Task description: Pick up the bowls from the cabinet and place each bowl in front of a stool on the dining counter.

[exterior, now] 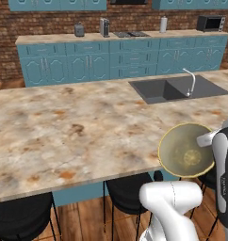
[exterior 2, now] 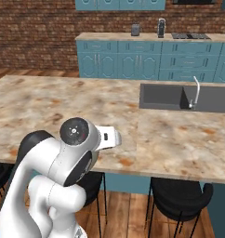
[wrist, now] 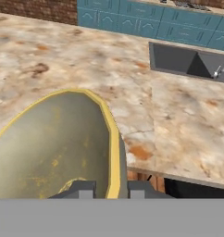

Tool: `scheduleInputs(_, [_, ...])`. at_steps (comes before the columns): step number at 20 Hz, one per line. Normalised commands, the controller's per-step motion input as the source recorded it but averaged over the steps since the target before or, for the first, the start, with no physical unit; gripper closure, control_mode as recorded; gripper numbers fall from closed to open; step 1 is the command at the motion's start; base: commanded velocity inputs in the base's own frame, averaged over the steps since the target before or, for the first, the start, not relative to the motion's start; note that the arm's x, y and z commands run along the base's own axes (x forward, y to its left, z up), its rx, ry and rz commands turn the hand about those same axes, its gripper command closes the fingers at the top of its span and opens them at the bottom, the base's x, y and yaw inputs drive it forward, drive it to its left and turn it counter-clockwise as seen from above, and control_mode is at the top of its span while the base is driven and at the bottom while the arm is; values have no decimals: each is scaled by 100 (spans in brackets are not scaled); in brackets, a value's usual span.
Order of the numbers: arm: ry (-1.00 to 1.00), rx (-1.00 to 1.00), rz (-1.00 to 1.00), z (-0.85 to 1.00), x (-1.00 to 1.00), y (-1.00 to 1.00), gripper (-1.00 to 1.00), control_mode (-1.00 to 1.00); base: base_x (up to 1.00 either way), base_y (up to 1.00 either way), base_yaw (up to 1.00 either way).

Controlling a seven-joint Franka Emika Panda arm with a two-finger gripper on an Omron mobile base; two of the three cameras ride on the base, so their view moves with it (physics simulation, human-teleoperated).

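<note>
Carrying tan-yellow bowl (exterior: 185, 150), lower right of left base view, over near edge of desk (exterior: 64, 127). Tool (wrist: 107, 189) clamped on bowl rim, fingers either side of wall. Stool (exterior: 130, 190) below. Next: lower bowl onto desk, release.

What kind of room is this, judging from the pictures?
Most likely a home kitchen: a stone-topped island with an inset sink, black stools along it, and a wall counter with a microwave behind.
</note>
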Motion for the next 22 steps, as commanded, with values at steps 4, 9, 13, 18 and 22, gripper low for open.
scheduleInputs(4, [-1,0,0,-17,0,1,100,-100,0,0,0])
scheduleInputs(9, [0,0,0,-16,21,2,100,-100,0,0,0])
scheduleInputs(13, [0,19,-9,-8,56,0,100,-100,0,0,0])
scheduleInputs(18, [0,38,-11,-11,54,0,100,-100,0,0,0])
scheduleInputs(22, [9,23,-1,-16,45,9,100,-100,0,0,0])
